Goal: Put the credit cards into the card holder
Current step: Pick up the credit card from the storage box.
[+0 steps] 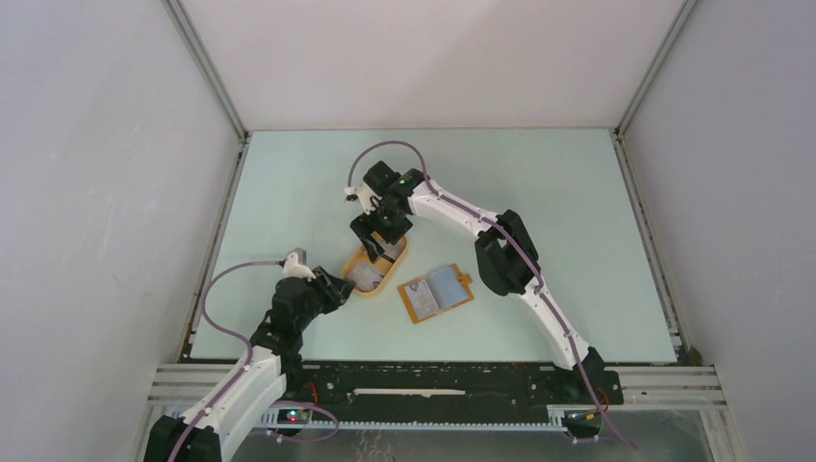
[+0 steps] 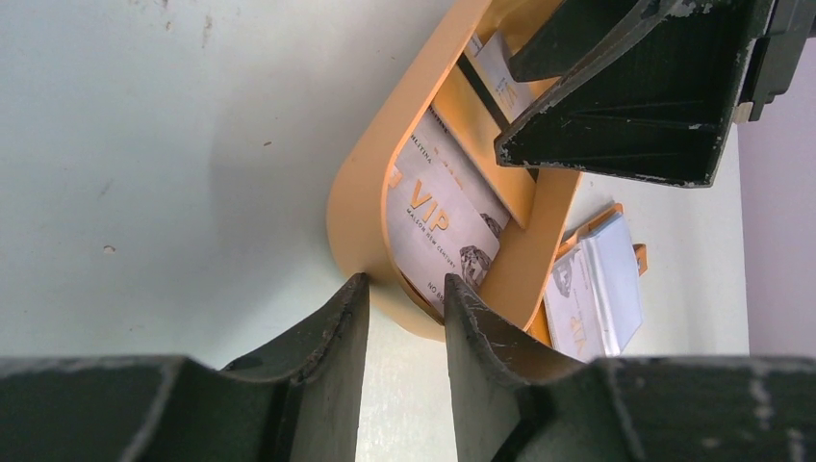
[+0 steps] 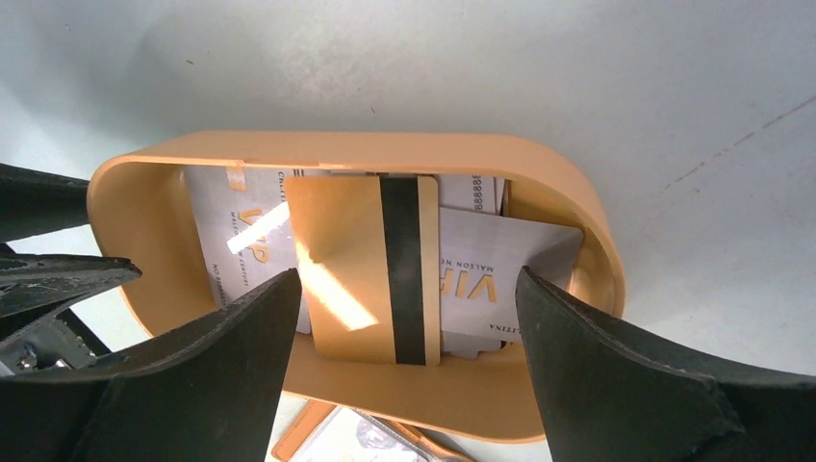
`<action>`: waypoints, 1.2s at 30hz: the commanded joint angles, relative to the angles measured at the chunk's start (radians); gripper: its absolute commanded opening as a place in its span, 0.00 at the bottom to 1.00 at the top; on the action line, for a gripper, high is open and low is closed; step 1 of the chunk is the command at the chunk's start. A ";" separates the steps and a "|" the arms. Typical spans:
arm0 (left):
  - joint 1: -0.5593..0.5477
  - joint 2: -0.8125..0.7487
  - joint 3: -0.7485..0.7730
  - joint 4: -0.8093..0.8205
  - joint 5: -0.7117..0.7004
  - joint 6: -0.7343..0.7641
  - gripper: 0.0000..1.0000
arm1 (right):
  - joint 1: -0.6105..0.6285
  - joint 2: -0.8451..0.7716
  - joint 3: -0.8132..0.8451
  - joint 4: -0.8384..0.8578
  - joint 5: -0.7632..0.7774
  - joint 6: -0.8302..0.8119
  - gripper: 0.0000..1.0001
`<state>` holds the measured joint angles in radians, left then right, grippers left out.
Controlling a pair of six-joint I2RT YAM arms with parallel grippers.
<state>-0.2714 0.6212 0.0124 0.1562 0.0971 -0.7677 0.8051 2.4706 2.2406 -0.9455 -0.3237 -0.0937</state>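
Right gripper (image 3: 406,279): spread wide, nothing held, poised over the tray (image 3: 356,149) w/ a finger either side of the tan striped card (image 3: 337,250) (a credit card's back, by the black stripe). Prob. lined up to pinch it by its long edges. Beneath it: credit cards (image 3: 481,269), pale w/ VIP print, overlapping loose in the tray.

Left gripper (image 2: 404,289): clamped on the tray's near rim, wall btwn the fingers. Looks meant to stop the tray sliding during the pick.

Card holder (image 1: 436,293): open, lining up, on the tabletop (image 1: 539,192) just right of the tray, not touching it. One pale card seemingly inside. Set close, at a guess, to keep the carry short.
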 commanded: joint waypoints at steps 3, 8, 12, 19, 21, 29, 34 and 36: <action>0.006 0.004 0.021 0.042 0.032 0.027 0.39 | 0.004 0.054 0.060 -0.058 -0.035 -0.029 0.90; 0.006 0.006 0.021 0.046 0.033 0.027 0.39 | -0.011 0.067 0.077 -0.083 -0.108 -0.018 0.87; 0.005 0.017 0.024 0.055 0.039 0.027 0.39 | -0.011 0.084 0.083 -0.101 -0.117 -0.030 0.87; 0.006 0.008 0.033 0.060 0.070 0.022 0.39 | -0.005 0.110 0.091 -0.117 -0.094 -0.042 0.86; 0.006 -0.022 0.043 0.047 0.076 0.015 0.39 | -0.011 0.114 0.093 -0.118 -0.106 -0.038 0.85; 0.006 -0.191 0.110 -0.093 0.056 -0.004 0.42 | -0.035 0.117 0.094 -0.120 -0.151 -0.025 0.84; 0.006 -0.219 0.156 -0.116 0.068 -0.022 0.45 | -0.037 0.118 0.094 -0.120 -0.156 -0.021 0.83; 0.006 -0.204 0.166 -0.096 0.084 -0.037 0.47 | -0.037 0.117 0.093 -0.119 -0.158 -0.019 0.83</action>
<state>-0.2676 0.4114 0.0963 0.0162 0.1413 -0.7723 0.7666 2.5340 2.3314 -1.0187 -0.4824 -0.1184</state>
